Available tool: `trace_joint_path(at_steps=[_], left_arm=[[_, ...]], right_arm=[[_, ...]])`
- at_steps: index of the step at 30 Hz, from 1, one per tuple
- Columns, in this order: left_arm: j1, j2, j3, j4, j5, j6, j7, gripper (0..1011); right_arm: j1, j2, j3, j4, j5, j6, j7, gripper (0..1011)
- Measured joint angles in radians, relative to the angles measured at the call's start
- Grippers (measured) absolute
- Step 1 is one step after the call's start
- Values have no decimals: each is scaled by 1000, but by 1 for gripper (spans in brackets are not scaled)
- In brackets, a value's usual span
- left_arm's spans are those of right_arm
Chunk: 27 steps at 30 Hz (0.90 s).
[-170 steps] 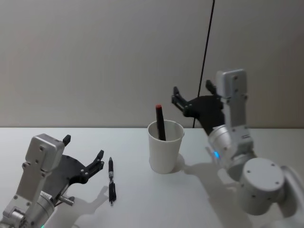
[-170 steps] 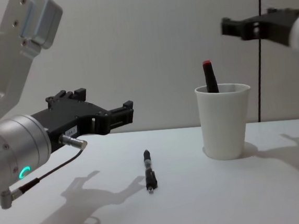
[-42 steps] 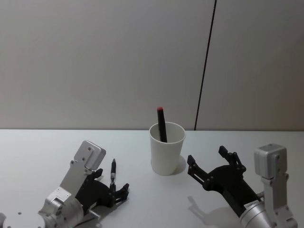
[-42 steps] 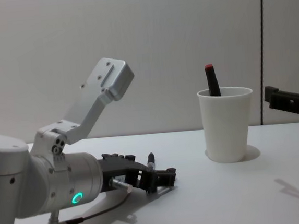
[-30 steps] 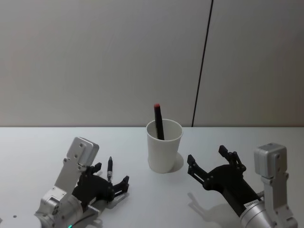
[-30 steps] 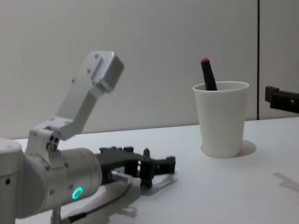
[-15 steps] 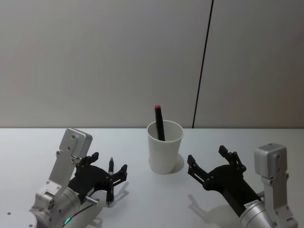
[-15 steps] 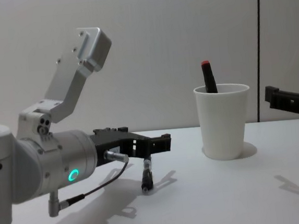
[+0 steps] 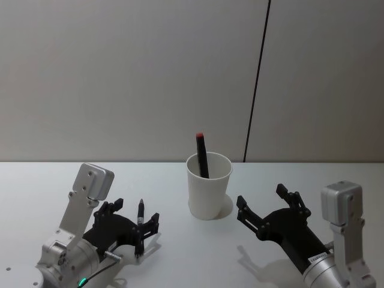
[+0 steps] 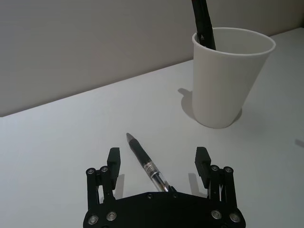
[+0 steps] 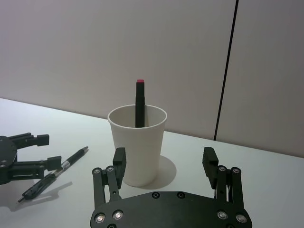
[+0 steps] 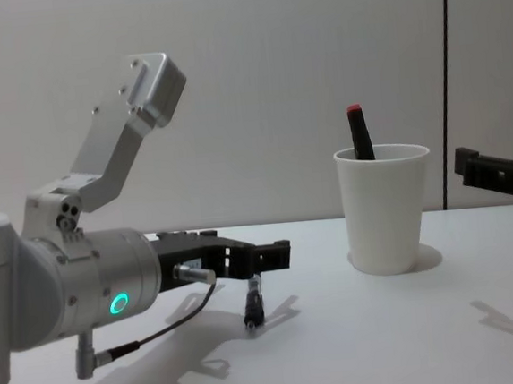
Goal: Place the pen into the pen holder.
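Two grippers are low over the white table [image 9: 192, 261]. The left gripper [image 10: 157, 156] sits at about 8 o'clock from the pen holder [image 9: 208, 193] in the head view, with its jaws spread wide. The pen [image 10: 146, 164] lies flat on the table in the gap between the two fingers [image 10: 113, 159] and is apart from both. It is black with a clear section near the middle. Its pointed end faces roughly 12 o'clock, away from the robot, and its other end runs under the gripper's palm. Pen and cup are well apart.

The pen holder is a plain white paper cup, upright, near the table's middle. One black marker with a red cap [image 9: 201, 155] stands in it. The marker leans on the rim at the far side, about 11 o'clock, and its top sticks out above the rim.

The right gripper [image 9: 260, 198] is at about 4 o'clock from the cup and points toward it. Its jaws are spread and hold nothing. It hangs above the table, near the cup but not touching it. In the right wrist view the cup stands just past the fingertips, and the left gripper with the pen is off to one side.

A grey wall is behind the table, with a thin black vertical line [image 9: 257, 90] at about 1 o'clock from the cup.
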Motion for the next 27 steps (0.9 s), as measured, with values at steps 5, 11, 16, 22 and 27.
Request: trace_joint_path(at_steps=[5, 11, 16, 22, 27], left_arm=[[3, -1, -4, 0, -3, 13, -7, 1000], [6, -3, -7, 3, -5, 25, -16, 1000], [8, -6, -9, 11, -5, 31, -24, 1000], [10, -10, -11, 22, -5, 34, -31, 1000], [12, -13, -13, 28, -4, 35, -35, 1000]], right_arm=[[0, 0, 0, 0, 0, 0, 0, 1001], [0, 0, 0, 0, 0, 0, 0, 1001], [0, 0, 0, 0, 0, 0, 0, 1001], [0, 0, 0, 0, 0, 0, 0, 1001], [0, 0, 0, 0, 0, 0, 0, 1001]])
